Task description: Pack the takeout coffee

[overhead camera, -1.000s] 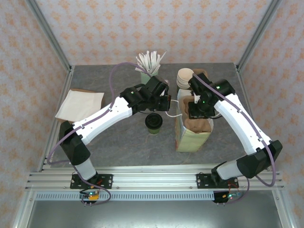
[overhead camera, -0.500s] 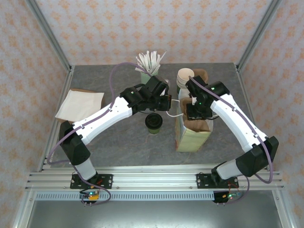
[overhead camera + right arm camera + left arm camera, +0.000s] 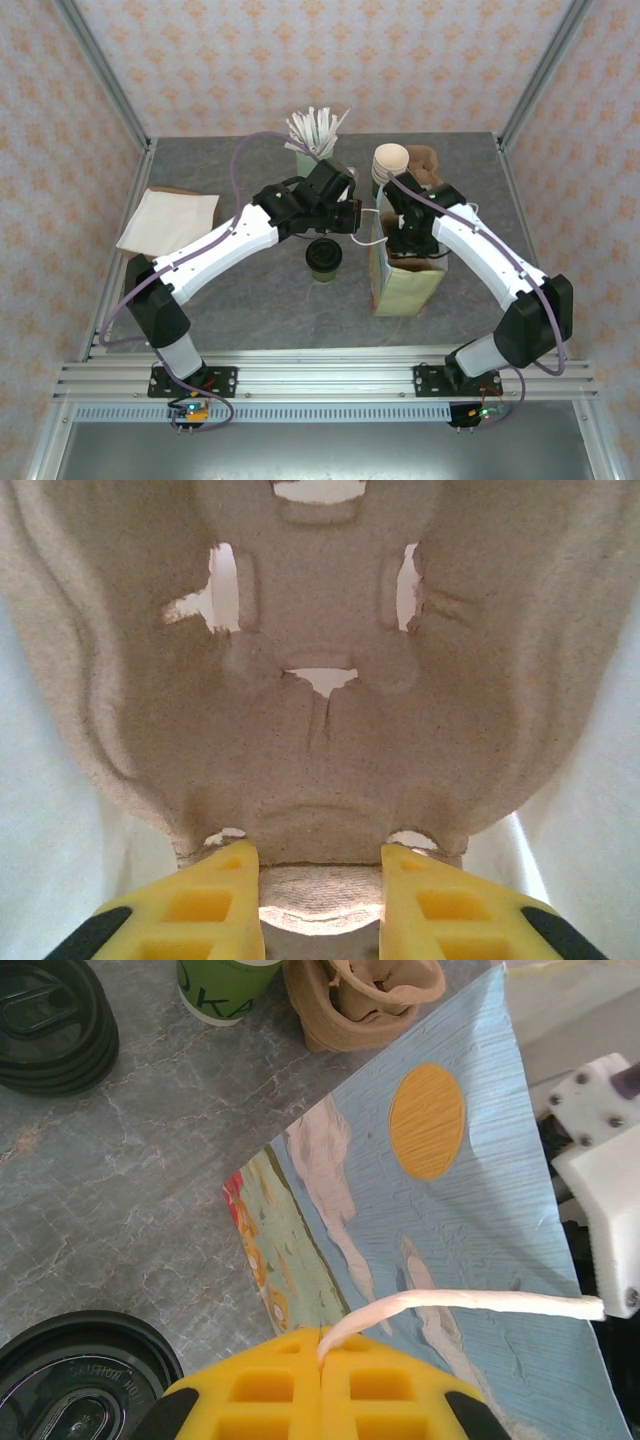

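The takeout coffee, a small green cup with a black lid, stands on the table left of the paper bag. Its lid shows at the bottom left of the left wrist view. My left gripper is shut on the bag's white string handle, holding it out beside the painted bag side. My right gripper reaches down into the bag's mouth. Its yellow fingers press both sides of an edge of a brown pulp cup carrier inside the bag.
A pale green mug of white sticks stands at the back. A stack of lidless cups and brown carriers stand behind the bag. Black lids are stacked nearby. Napkins lie at the left.
My right arm has swung left and its gripper has gone further over and into the bag with the carrier. The left gripper and the coffee have not moved.
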You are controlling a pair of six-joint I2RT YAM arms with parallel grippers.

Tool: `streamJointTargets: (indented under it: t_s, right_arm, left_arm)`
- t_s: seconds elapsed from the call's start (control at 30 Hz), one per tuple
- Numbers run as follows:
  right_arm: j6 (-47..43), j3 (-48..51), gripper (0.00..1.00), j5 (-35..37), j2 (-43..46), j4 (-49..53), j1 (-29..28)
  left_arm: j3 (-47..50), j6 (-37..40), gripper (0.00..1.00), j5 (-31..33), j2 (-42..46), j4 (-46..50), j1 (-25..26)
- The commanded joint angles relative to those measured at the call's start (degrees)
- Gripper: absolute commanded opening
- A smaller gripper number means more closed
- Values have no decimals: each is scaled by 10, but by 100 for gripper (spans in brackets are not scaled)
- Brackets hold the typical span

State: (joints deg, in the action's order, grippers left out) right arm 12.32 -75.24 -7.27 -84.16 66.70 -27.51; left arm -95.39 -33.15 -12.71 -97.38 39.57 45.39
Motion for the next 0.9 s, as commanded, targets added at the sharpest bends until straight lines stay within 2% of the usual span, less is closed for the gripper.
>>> streamJointTargets:
  t_s: [0.0,0.87]
  right_arm:
    - [10,19,28,22,-12,-34,-1]
    - [5,154,32,26,-62,-216,14]
  left_arm:
    - [8,-8,0,17,20,-2,4]
    - [13,-9,0,38,25,10,5]
